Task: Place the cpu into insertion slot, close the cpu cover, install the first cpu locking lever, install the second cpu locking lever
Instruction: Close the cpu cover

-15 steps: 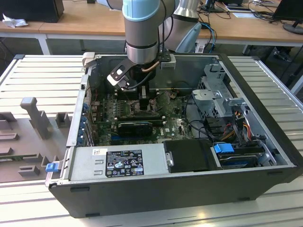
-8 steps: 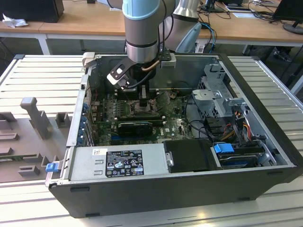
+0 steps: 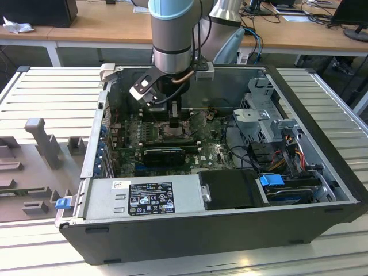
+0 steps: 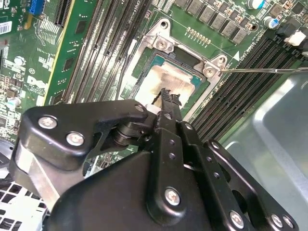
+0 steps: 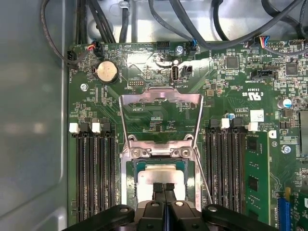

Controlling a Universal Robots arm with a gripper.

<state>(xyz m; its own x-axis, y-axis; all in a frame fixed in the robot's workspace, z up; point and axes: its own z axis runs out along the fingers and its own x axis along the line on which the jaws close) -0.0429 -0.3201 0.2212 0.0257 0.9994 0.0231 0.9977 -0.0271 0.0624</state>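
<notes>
The cpu (image 5: pixel 149 175) lies flat in the insertion slot (image 5: pixel 135 167), silvery top up; in the second wrist view the cpu (image 4: pixel 166 77) sits inside the slot's dark rim (image 4: pixel 169 54). The cpu cover (image 5: pixel 126 120) is swung open away from the slot, and green board shows through its window. My gripper (image 5: pixel 163 186) is shut with nothing between its fingers, its tips right over the chip's near edge, as the gripper (image 4: pixel 168 96) also shows in the second wrist view. A thin locking lever (image 5: pixel 202 179) runs along one side of the slot. In the exterior view my gripper (image 3: pixel 173 118) reaches down into the computer case.
Long black memory slots (image 5: pixel 94 173) flank the socket on both sides. Cables (image 5: pixel 202 33) hang over the board's far edge. In the exterior view, the case wall (image 3: pixel 92 144) is at the left, drive cages (image 3: pixel 264 123) at the right, and the power supply (image 3: pixel 144 195) in front.
</notes>
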